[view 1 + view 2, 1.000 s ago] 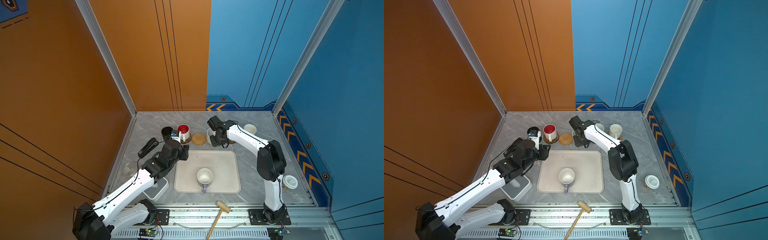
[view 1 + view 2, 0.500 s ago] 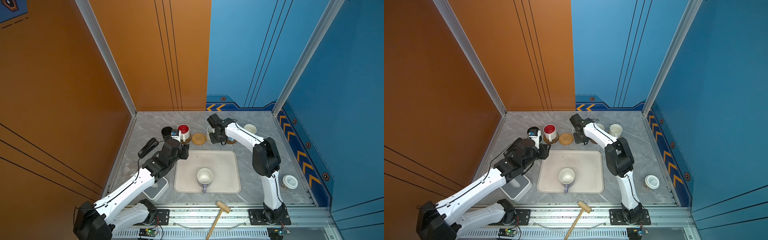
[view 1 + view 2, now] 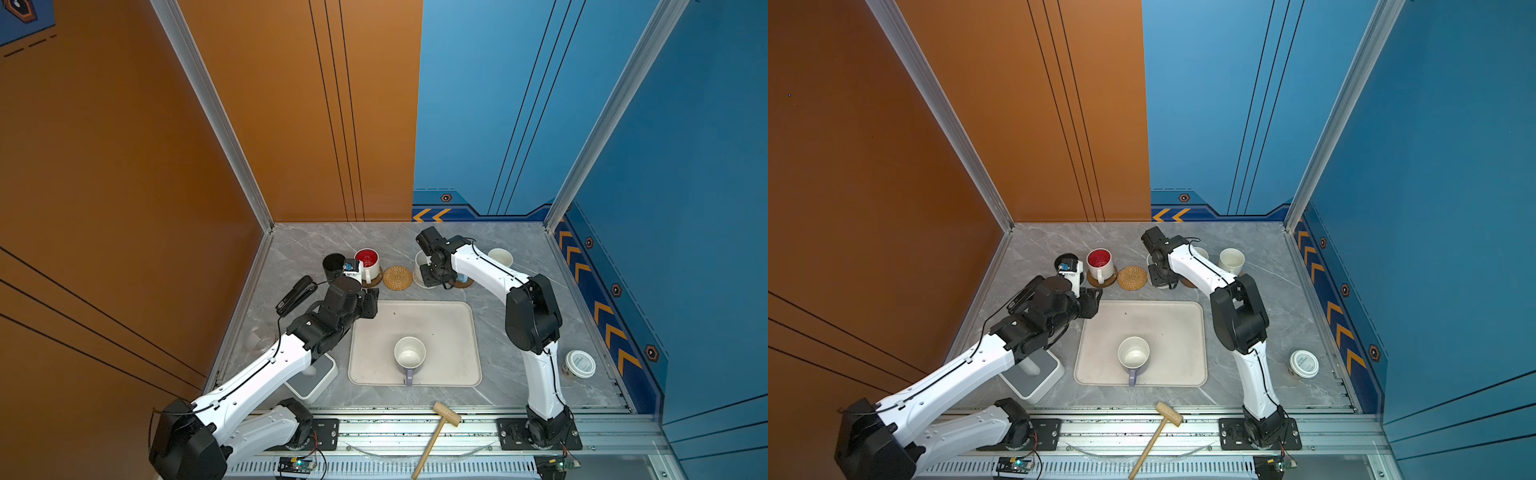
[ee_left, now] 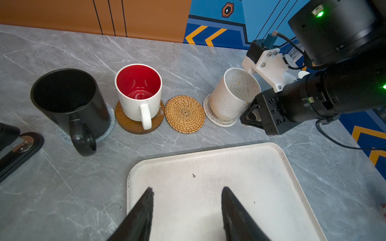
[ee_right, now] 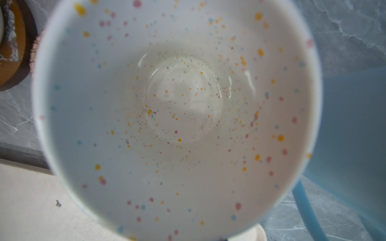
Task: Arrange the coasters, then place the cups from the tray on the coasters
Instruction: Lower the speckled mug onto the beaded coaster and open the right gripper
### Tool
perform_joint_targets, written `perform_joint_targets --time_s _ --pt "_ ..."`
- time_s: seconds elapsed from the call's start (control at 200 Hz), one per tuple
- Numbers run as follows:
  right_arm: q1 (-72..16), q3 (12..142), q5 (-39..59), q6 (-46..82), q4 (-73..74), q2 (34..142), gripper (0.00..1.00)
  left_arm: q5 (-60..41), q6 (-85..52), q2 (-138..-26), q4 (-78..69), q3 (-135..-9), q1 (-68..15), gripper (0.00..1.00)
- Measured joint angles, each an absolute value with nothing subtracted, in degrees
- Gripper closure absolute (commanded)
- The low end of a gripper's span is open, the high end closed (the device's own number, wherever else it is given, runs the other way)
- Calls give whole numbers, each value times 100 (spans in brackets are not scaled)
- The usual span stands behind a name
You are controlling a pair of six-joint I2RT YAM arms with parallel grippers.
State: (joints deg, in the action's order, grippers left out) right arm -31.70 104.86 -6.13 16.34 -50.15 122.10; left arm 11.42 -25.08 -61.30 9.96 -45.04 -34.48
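- The right hand (image 4: 253, 115) is clenched on the handle of the speckled cup (image 4: 231, 98). The cup leans, with its base on a beaded coaster (image 4: 221, 123) at the back of the worktop (image 4: 62, 187). The step in hand looks to be seating this cup.
- The right wrist view looks straight down into the speckled cup, with a blue cup (image 5: 355, 125) just beside it.
- The left hand (image 4: 188, 208), fingers apart and empty, hovers over the far-left corner of the tray (image 4: 261, 167).
- The black cup (image 4: 69, 98) stands on a grey coaster (image 4: 109, 123) and the red cup (image 4: 139, 91) on a brown coaster (image 4: 129, 126).
- The rattan coaster (image 4: 184, 113) lies bare between the red cup and the speckled cup.
- One cup is left on the tray: the lavender cup (image 3: 409, 357), upright, with its handle toward the near rim.
- The next move likely calls for levelling the speckled cup until it sits flat, then letting go of the handle and drawing clear without nudging the blue cup. After that, the lavender cup would go to the rattan coaster.
- The lid of the jar (image 3: 580, 363) near the right wall carries print too small to read. No brand shows on any cup.
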Motion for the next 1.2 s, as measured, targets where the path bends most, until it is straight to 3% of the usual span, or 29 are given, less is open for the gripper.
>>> perform_joint_targets --time_s 0.511,0.731,1.202 --pt "-3148 10486 -593 1645 -5013 12339 100 1140 -2508 -6130 996 -4504 -3441 46" --pt "-3148 10486 -582 1647 -5004 12339 74 1127 -2508 -6130 996 -4504 -3433 46" --pt "-3151 10484 -582 1649 -4884 12315 43 1127 -2508 -6121 1000 -4504 -3413 46"
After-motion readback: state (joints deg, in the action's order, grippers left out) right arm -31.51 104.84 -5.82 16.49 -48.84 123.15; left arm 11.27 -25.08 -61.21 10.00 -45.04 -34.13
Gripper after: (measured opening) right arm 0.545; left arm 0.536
